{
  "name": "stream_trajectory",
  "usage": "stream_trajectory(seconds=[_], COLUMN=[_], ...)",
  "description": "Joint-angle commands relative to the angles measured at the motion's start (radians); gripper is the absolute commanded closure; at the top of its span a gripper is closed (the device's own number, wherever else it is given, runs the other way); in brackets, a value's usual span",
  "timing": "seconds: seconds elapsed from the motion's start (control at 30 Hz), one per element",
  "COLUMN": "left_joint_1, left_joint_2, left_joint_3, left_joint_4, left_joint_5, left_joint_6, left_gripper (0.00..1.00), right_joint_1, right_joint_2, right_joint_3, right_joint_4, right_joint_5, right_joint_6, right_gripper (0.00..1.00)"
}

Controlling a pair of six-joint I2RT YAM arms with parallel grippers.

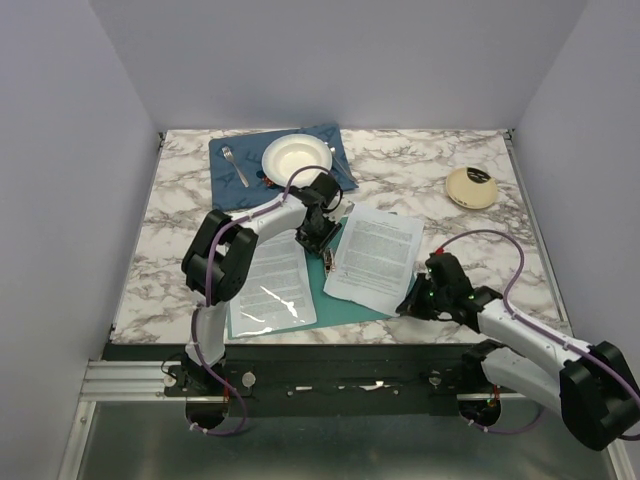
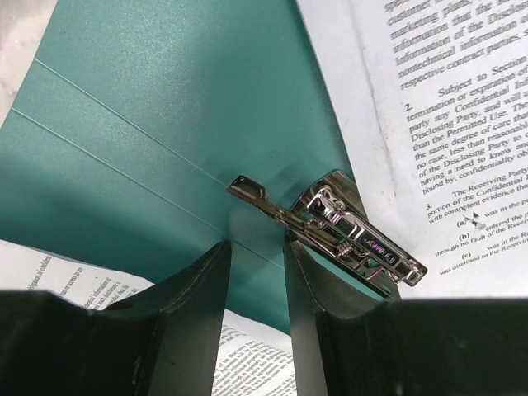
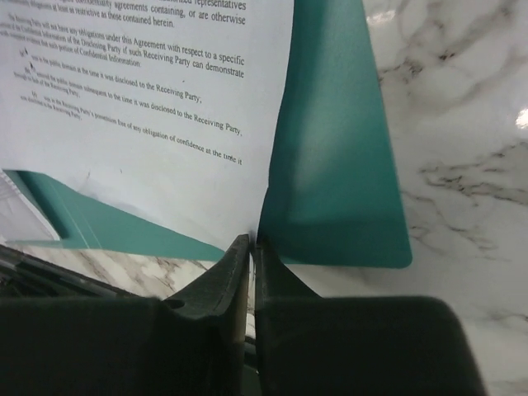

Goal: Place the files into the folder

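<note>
Paper comes first in the top view: the white files (image 1: 377, 255) lie on the open green folder (image 1: 328, 290) in the lower middle of the marble table (image 1: 420, 165). One sheet is on the folder's left half, and a crooked sheet is on its right half. The left gripper (image 1: 320, 238) hangs over the folder's middle fold. The right gripper (image 1: 413, 300) sits at the lower right corner of the crooked sheet. At the top of the frame a blue placemat (image 1: 330, 140) holds a white plate (image 1: 296, 158) and a fork (image 1: 235, 165), and a round tan thing (image 1: 471, 187) rests at the upper right. In the left wrist view, the left gripper (image 2: 257, 243) is a little bit open with nothing between its fingers. The folder (image 2: 165, 124) fills the middle, and its shiny metal clip (image 2: 351, 231) is just past the right finger. The files (image 2: 462, 124) show at the upper right. In the right wrist view, the right gripper (image 3: 252, 241) is squeezed tight on the bottom corner of the files (image 3: 148, 107). The folder (image 3: 334, 165) lies just right of that sheet, and bare table (image 3: 462, 124) is at the right.
</note>
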Motion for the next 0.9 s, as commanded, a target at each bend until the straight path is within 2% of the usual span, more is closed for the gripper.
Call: stream_trajectory(seconds=[0.0,0.07,0.23,0.47,0.6,0.7,0.87], left_joint_1=[-0.004,0.001,0.007,0.007,0.007,0.008,0.013], left_joint_2=[0.043,0.046,0.049,0.026,0.019,0.011,-0.004], left_joint_3=[-0.031,-0.038,-0.045,-0.055,-0.071,-0.081,-0.096], left_joint_4=[-0.001,0.000,0.000,-0.006,-0.003,0.000,0.005], left_joint_5=[-0.031,-0.031,-0.031,-0.017,-0.014,-0.018,-0.012], left_joint_6=[0.031,0.033,0.034,0.033,0.038,0.041,0.045], left_gripper=[0.55,0.55,0.55,0.55,0.55,0.55,0.55], right_joint_1=[0.072,0.084,0.084,0.086,0.086,0.106,0.173], right_joint_2=[-0.050,-0.053,-0.032,0.126,0.218,0.278,0.388], right_joint_3=[-0.020,-0.006,0.073,0.264,0.363,0.394,0.460], right_joint_4=[-0.053,-0.086,-0.180,-0.326,-0.398,-0.401,-0.494], right_joint_5=[0.067,0.084,0.142,0.196,0.219,0.190,0.258], right_joint_6=[0.078,0.072,-0.023,-0.141,-0.270,-0.311,-0.311], right_gripper=[0.95,0.99,1.00,0.99,0.99,0.99,0.99])
